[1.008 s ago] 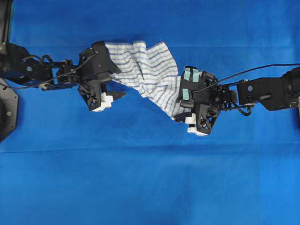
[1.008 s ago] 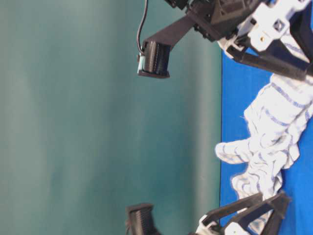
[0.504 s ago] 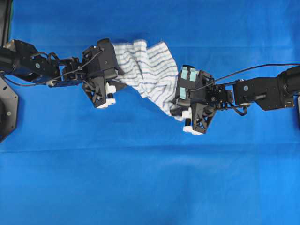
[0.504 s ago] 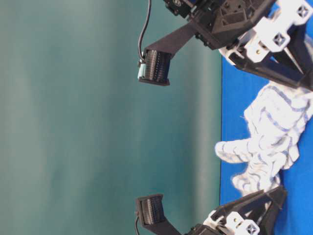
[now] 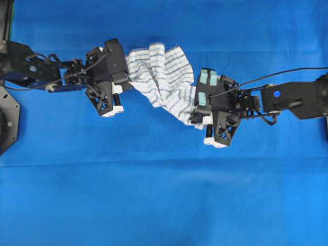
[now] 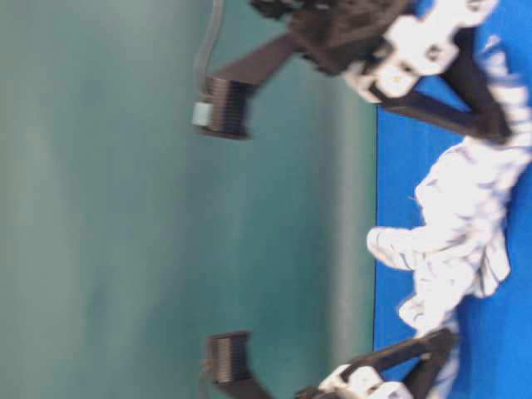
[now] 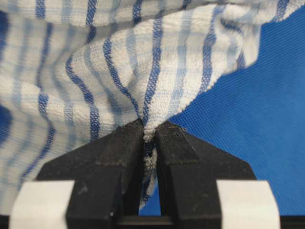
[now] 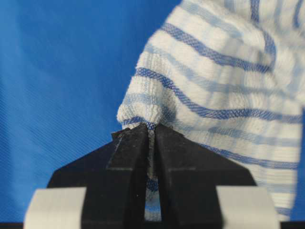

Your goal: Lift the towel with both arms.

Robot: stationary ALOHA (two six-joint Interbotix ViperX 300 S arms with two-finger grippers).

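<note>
The left gripper point(image 7: 148, 138) is pinching a fold of the towel point(image 7: 143, 67) between its jaws, which are pressing together on the cloth so that only a thin sliver of fabric is showing in the slot between them. The right gripper point(image 8: 151, 131) is doing the same at the other end: its jaws are squeezing a bunched corner of the towel point(image 8: 224, 90), and striped cloth is showing in the narrow gap.

In the overhead view the left gripper point(image 5: 117, 89) is biting the towel's left edge, while the right gripper point(image 5: 201, 119) is gripping its lower right corner. The towel point(image 5: 161, 77) is stretching slantwise between them, crumpled into ridges, running from upper left down to lower right over the blue tabletop point(image 5: 154, 195). Pale teal patches are showing on the right gripper's body.

The left arm point(image 5: 36, 74) is reaching in from the left edge and the right arm point(image 5: 292, 100) from the right edge, a black cable trailing above it.

The table-level view is turned on its side and blurred. There the towel point(image 6: 457, 241) is bunching in white, striped folds against the tabletop point(image 6: 399, 166), with black fingers point(image 6: 432, 112) meeting it at each end. Whether the cloth is hanging clear of the tabletop cannot be told.
</note>
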